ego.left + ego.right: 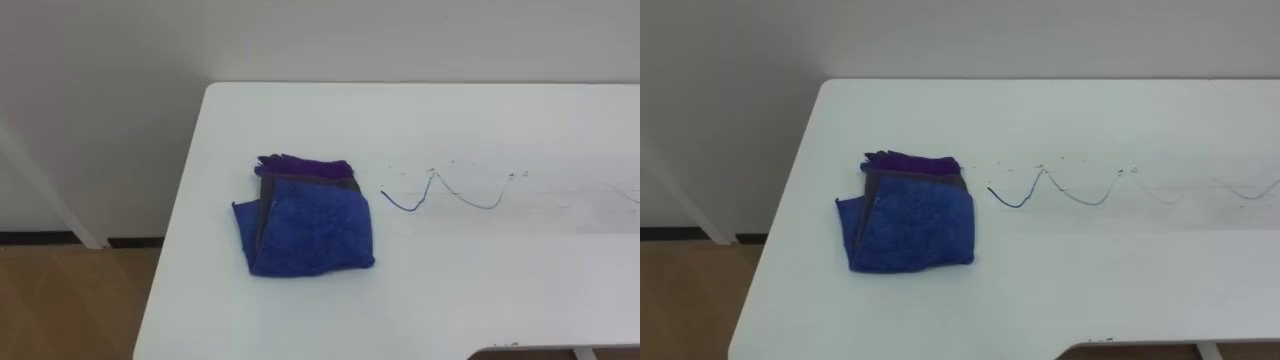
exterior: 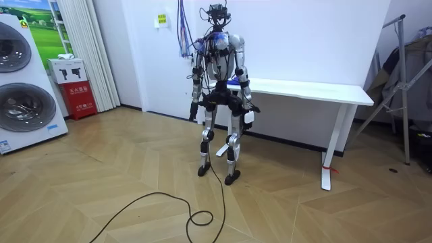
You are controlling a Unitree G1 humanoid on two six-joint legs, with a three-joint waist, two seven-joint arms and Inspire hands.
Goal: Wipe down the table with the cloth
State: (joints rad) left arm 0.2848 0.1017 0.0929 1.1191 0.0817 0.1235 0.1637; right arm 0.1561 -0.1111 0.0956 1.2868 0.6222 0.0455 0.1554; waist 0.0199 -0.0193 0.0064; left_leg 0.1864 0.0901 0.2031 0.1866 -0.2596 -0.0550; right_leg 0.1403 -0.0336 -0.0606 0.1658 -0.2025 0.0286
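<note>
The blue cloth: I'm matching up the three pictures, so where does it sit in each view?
Left eye view: the blue cloth lies left of centre on the white table, just left of the pen scribble.
Right eye view: the cloth is further left in the picture, at the same spot on the table.
Room view: I cannot make it out; the robot's body covers that end of the table.
Shared landmark: the white table against the wall.

White table [image 1: 500,290]: folded blue cloth [image 1: 312,228] lies left of centre, purple fabric [image 1: 305,166] showing at its upper edge. Wavy blue pen line [image 1: 440,192] on the tabletop just right of it, running toward right edge.
</note>
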